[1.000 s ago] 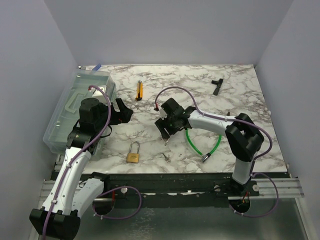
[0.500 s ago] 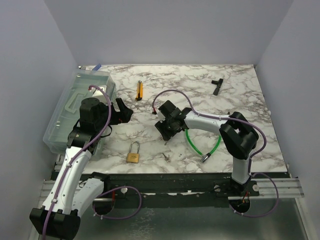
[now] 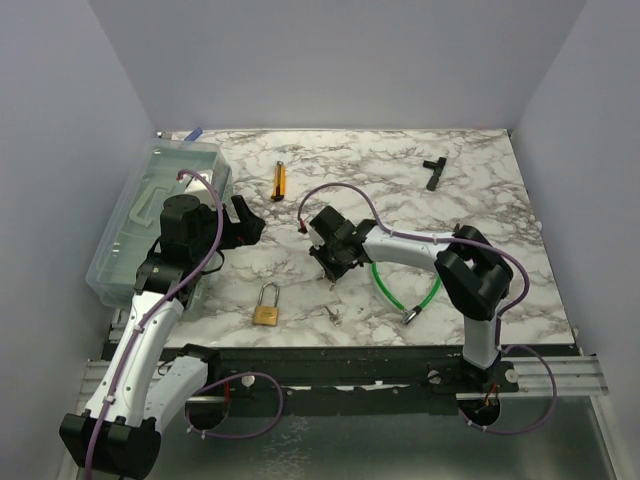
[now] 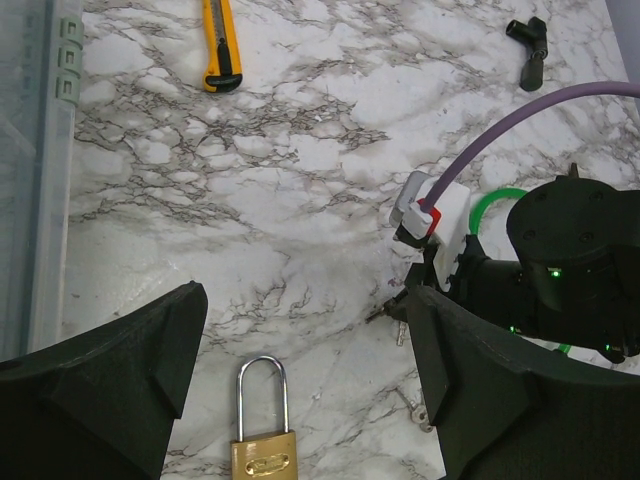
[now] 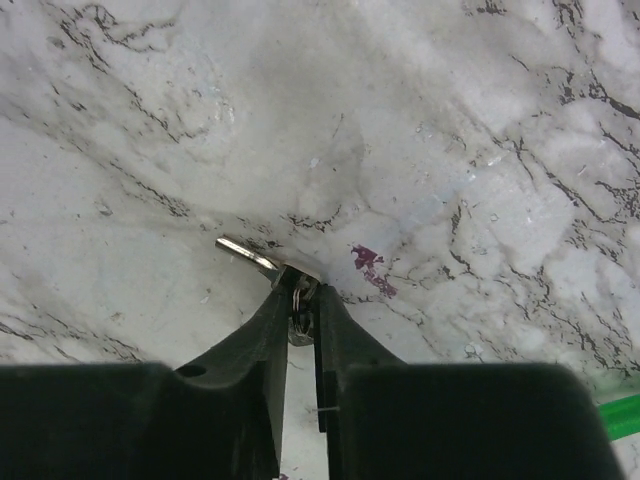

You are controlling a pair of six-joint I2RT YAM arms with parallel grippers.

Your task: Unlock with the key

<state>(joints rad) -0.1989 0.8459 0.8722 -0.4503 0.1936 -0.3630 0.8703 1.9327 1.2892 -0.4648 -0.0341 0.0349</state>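
The clear plastic bin (image 3: 150,205) sits along the table's (image 3: 480,220) left edge, with my left arm partly over it. I cannot tell what is inside through the plastic.

My right gripper (image 5: 300,290) is clenched on the key (image 5: 245,253): the fingers pinch its head low over the marble near the table's middle, and the blade sticks out to the left. My left gripper (image 4: 305,300) hangs spread wide, holding nothing, with the brass padlock (image 4: 265,455) lying flat on the marble below it.

The padlock lies near the table's front edge, and 1 loose key (image 3: 333,314) lies just right of it. A green cable loop (image 3: 400,290) is close on my right gripper's right side. Marble shows between my 2 grippers. The yellow utility knife (image 3: 279,181) and a black tool (image 3: 433,172) lie well apart toward the far edge.
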